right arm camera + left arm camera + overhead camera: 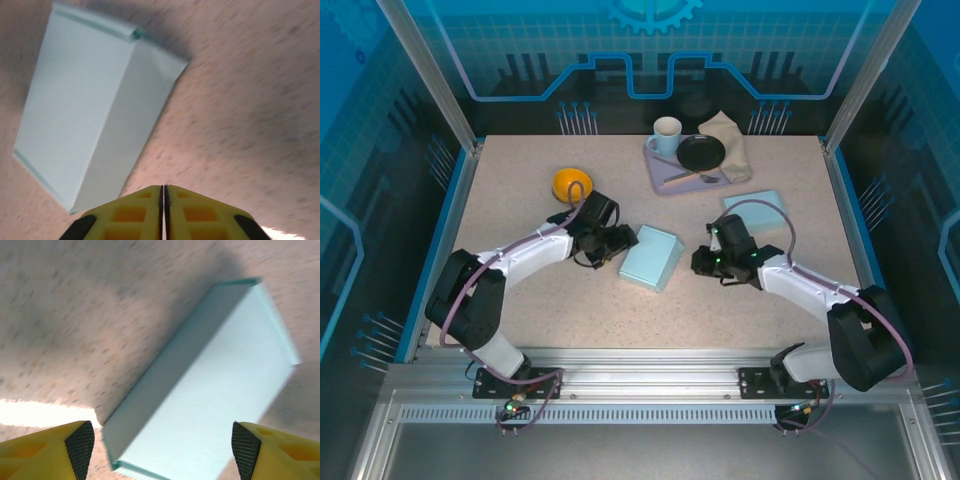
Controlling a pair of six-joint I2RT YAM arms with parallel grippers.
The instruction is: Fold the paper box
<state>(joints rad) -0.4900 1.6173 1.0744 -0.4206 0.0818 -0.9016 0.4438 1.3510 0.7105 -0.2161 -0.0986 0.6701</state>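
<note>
Nearest you, both arms reach in from the table's (520, 310) near edge toward the paper box (652, 257), which lies closed on its broad face near the middle of the table, turned at an angle between the two grippers.

Your left gripper (620, 241) sits just beside the box's left side with its jaws spread wide. In the left wrist view, the black pads (80, 442) flank the near end of the box (210, 385); you cannot tell whether either pad touches it.

Your right gripper (701, 262) sits near the box's right side with a strip of bare table between them. Its yellow fingers (130, 212) are pressed together on nothing, pointing past the box's long side.

Farther back, an orange bowl (572, 184) stands behind the left arm, and a second pale-blue box (756, 208) lies behind the right.

At the far edge, a purple tray (662, 176) carries a white mug (666, 131), a black dish (701, 152) and a beige cloth (730, 138).
</note>
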